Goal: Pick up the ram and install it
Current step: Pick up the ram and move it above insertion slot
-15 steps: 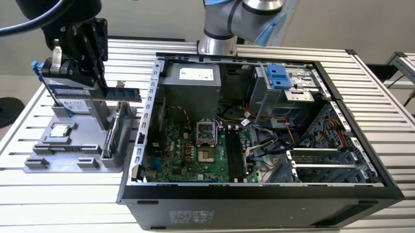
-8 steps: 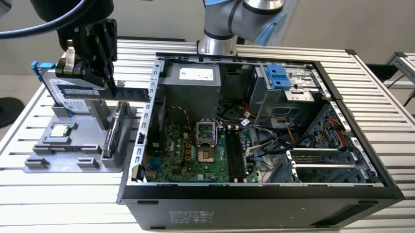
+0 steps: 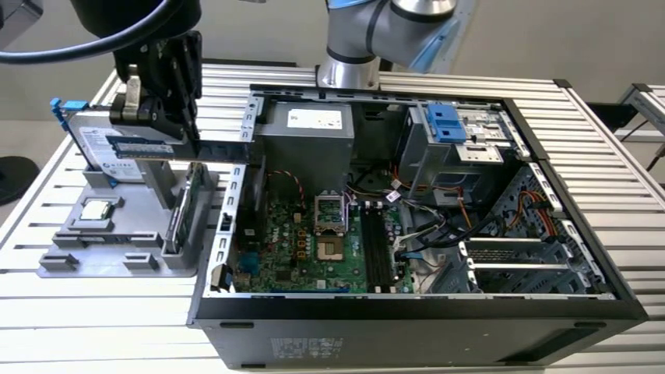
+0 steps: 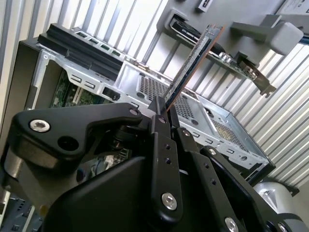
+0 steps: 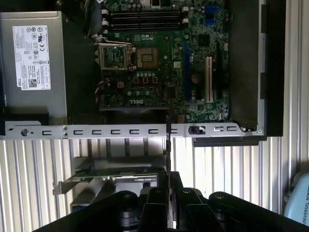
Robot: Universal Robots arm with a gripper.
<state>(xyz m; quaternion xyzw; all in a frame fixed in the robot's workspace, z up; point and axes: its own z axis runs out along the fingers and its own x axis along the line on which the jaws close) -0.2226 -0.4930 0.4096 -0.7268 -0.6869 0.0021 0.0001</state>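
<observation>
My gripper (image 3: 188, 132) hangs over the grey parts holder (image 3: 114, 241), just outside the wall of the open computer case (image 3: 416, 312) on the exterior view's left. It is shut on the ram (image 3: 223, 153), a long dark green stick held lengthwise and level, one end reaching to the case wall. In the second wrist view the ram (image 4: 190, 65) sticks straight out from between the black fingers (image 4: 159, 121). The first wrist view shows the ram (image 5: 168, 145) edge-on as a thin line above the gripper (image 5: 168, 181). The motherboard's memory slots (image 3: 376, 249) (image 5: 145, 19) lie inside the case.
On the holder sit a silver hard drive with a blue bracket (image 3: 99, 144), a square processor chip (image 3: 96, 209) and an upright card (image 3: 182, 210). Inside the case are the power supply (image 3: 307, 128), drive cage (image 3: 457, 136) and loose cables (image 3: 437, 226). The robot's base (image 3: 353, 47) stands behind.
</observation>
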